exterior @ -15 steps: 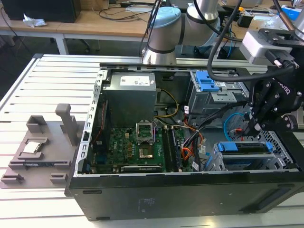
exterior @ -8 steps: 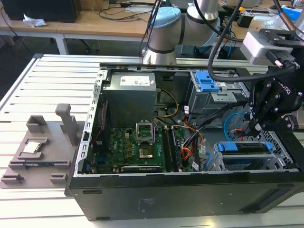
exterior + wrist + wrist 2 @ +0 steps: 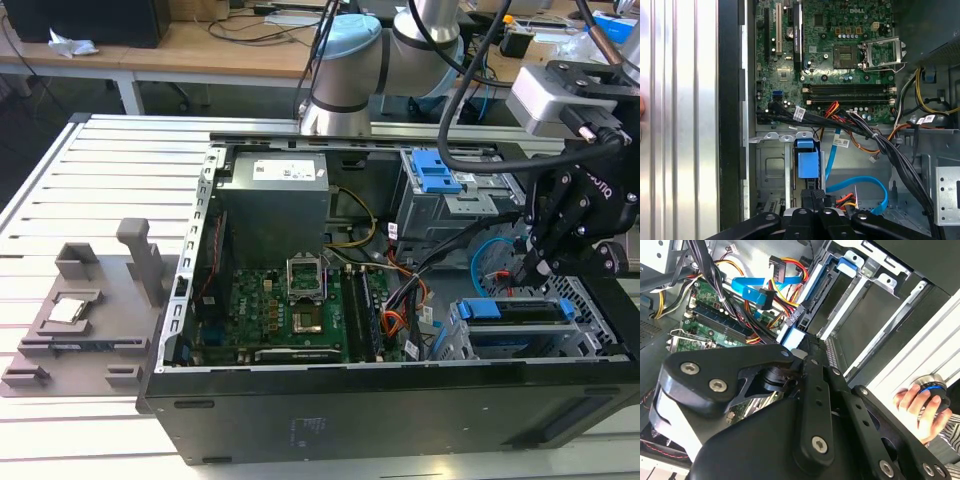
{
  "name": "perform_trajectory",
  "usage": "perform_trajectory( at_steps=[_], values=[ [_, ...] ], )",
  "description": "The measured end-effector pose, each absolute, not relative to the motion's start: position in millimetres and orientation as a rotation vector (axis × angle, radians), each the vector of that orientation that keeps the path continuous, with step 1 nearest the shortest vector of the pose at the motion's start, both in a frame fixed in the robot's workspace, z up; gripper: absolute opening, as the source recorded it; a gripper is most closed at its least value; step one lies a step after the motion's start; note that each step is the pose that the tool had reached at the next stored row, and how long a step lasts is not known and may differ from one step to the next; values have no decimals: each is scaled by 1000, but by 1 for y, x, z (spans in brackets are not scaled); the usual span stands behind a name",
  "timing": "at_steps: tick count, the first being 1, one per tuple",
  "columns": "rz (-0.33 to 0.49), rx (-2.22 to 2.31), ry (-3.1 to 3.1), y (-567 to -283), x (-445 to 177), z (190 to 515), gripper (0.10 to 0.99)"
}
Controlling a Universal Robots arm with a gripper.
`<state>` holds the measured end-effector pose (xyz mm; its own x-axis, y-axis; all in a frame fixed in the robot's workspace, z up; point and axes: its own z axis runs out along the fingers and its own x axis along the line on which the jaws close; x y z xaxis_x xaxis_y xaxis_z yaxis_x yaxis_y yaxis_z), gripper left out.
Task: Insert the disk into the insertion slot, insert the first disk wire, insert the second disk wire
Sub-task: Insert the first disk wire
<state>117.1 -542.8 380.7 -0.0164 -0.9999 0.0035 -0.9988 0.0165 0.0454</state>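
The disk (image 3: 520, 312), in its blue carrier (image 3: 807, 162), lies inside the insertion slot (image 3: 592, 300), the low perforated grey cage at the case's corner on the exterior view's right. My gripper (image 3: 522, 275) hangs just above the disk's inner end, and its black fingers (image 3: 815, 194) stand shut with nothing visible between them. The second disk wire (image 3: 860, 181) loops free beside the cage. Its dark plug (image 3: 767, 299) hangs loose over the case floor, apart from the disk. Red, yellow and black wires (image 3: 845, 201) run close to my fingertips (image 3: 802, 347).
The open computer case lies on a slatted metal table (image 3: 100, 160). A taller grey cage with a blue latch (image 3: 437, 170) stands behind the slot. A black cable bundle (image 3: 880, 140) crosses the motherboard (image 3: 285, 310). A hand (image 3: 917, 402) grips a round knob outside the case.
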Motion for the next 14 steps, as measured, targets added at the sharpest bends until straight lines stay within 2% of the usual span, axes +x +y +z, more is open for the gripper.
perform_trajectory(
  at_steps=[1,2,9,14],
  values=[
    [-46,2179,-2215,-543,117,381,114],
    [-46,2179,-2215,-543,117,381,302],
    [-46,2179,-2215,-529,119,379,302],
    [-47,2178,-2215,-524,126,365,302]
  ],
)
